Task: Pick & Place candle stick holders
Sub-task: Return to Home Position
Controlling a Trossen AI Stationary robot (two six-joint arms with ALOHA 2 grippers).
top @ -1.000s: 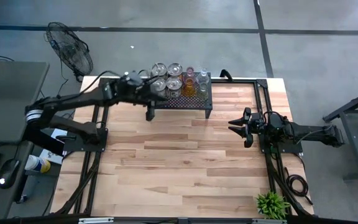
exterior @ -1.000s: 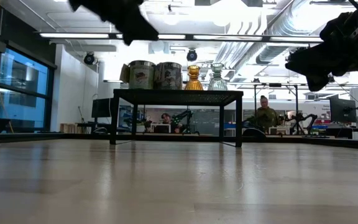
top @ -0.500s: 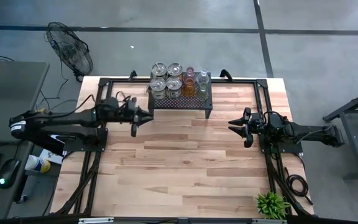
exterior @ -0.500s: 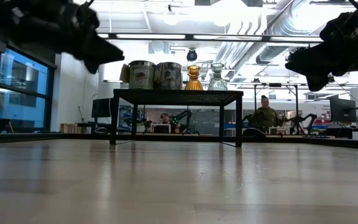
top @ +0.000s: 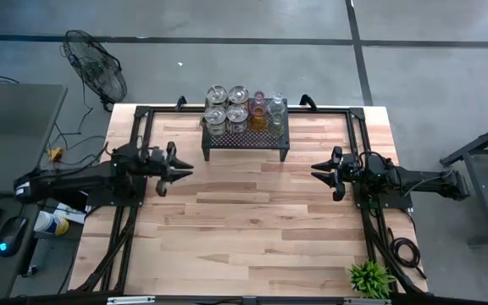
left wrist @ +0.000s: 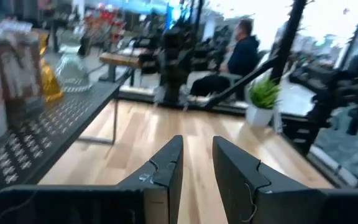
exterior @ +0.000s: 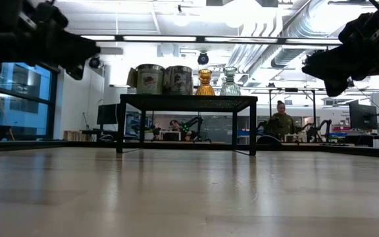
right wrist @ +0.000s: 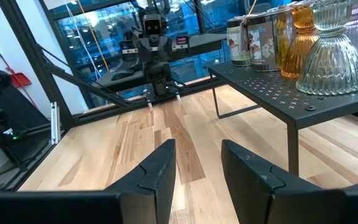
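Pulled back from the stand since a second ago, the left gripper is held over the table's left side, fingers slightly apart, nothing gripped. Opposite it, the right gripper is parked, fingers parted and empty. The candle holders are packed on the stand at the far edge. Only four are seen at table level, the rest masked behind.
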